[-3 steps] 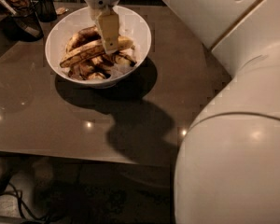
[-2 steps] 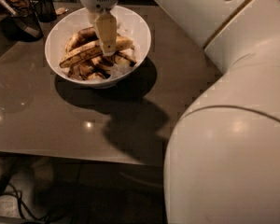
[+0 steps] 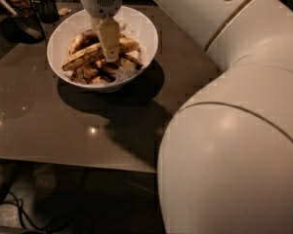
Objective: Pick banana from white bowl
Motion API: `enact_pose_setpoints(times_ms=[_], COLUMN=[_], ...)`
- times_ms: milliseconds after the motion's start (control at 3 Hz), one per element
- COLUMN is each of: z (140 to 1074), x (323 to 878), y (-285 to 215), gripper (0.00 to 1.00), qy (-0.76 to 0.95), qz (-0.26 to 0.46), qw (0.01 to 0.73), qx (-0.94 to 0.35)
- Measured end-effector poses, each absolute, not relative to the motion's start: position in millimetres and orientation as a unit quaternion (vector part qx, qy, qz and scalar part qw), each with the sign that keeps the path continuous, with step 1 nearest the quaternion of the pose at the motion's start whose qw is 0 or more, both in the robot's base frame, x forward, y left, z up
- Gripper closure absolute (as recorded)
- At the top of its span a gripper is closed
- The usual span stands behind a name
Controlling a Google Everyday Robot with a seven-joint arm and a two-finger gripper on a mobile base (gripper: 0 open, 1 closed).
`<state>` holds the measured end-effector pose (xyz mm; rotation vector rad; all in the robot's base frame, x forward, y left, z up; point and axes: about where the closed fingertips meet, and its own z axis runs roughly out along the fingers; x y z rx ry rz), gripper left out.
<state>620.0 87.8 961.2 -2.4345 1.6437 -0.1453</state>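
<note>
The white bowl (image 3: 149, 33) stands on the dark table, at the upper left of the camera view. It holds several speckled bananas. The longest banana (image 3: 85, 56) lies across the top of the pile, running from lower left to upper right. My gripper (image 3: 110, 58) reaches straight down from its round white wrist into the middle of the bowl. It meets this banana about mid-length and hides part of it. Shorter, darker bananas and pieces lie beneath and around it.
Dark mesh cups (image 3: 28, 21) holding utensils stand at the table's far left, behind the bowl. My own bulky white arm (image 3: 234, 130) fills the right foreground. The table's front edge (image 3: 88, 163) runs across the lower left, with cables (image 3: 19, 213) on the floor below.
My arm's large white body has swung further left across the view. The gripper has stayed down in the bowl at the long banana and shifted only slightly. The bowl has not moved.
</note>
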Motion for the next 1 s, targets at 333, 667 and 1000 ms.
enact_pose_setpoints(times_ms=[333, 667, 1000], z=[953, 944, 934], x=[620, 618, 616], y=[90, 92, 94], gripper=[0.34, 0.34, 0.37], qy=[0.557, 0.557, 0.557], qz=[-0.040, -0.032, -0.023], qw=[0.092, 0.083, 0.072], qx=[-0.825, -0.826, -0.827])
